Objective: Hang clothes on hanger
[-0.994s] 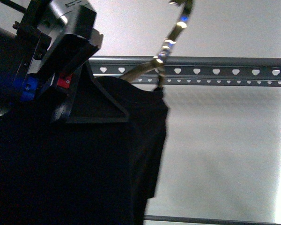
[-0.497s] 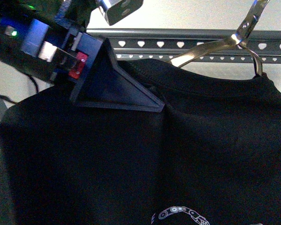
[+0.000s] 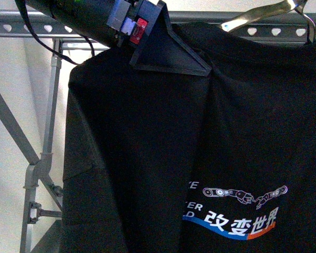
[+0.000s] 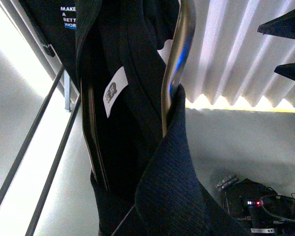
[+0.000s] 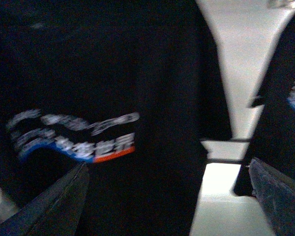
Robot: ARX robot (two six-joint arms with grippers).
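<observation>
The clothes [image 3: 163, 158], a black T-shirt with white characters, a robot-arm drawing and a blue and orange swoosh, hang on a chrome coat hanger [image 3: 260, 13] just below the hanger's grey rail [image 3: 21, 25] with heart-shaped holes. My left gripper [image 3: 200, 66] is shut on the shirt's shoulder close under the rail. In the left wrist view its dark finger [image 4: 172, 172] presses the shirt [image 4: 123, 128] beside the chrome coat hanger [image 4: 178, 59]. My right gripper [image 5: 167, 206] is open, facing the shirt's print [image 5: 73, 137] without touching it.
The rack's diagonal tube legs [image 3: 10, 126] and an upright post [image 3: 47, 132] stand at the left. A second black printed garment [image 5: 290, 98] hangs beside the shirt. A corrugated white wall [image 4: 246, 49] is behind.
The shirt now spreads across the front view and its print has come into sight. The rail and my left gripper sit higher in the picture, and the rack's legs show at the left.
</observation>
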